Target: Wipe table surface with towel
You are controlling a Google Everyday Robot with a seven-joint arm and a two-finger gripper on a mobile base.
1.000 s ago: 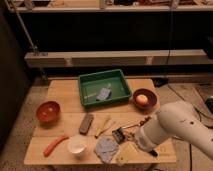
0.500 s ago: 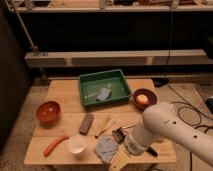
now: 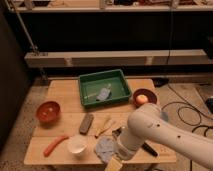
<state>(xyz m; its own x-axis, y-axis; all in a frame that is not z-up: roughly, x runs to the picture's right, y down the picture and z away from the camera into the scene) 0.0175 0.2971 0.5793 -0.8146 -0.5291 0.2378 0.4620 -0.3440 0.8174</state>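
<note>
Table (image 3: pixel 65 95) as I see it from my remote console. The towel (image 3: pixel 104 147) lies flat near the front edge, just right of the white cup (image 3: pixel 76 145). The gripper (image 3: pixel 114 163) hangs well above the table at the front edge, just beside the towel's right corner, its jaws apart and holding nothing. A green tray (image 3: pixel 85 80) sits at the rear.

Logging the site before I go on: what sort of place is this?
Probably a lab or workshop test area: metal shelving runs behind the low wooden table, and cables trail over the floor. The gripper is at the table's front edge, beside the towel.
</note>
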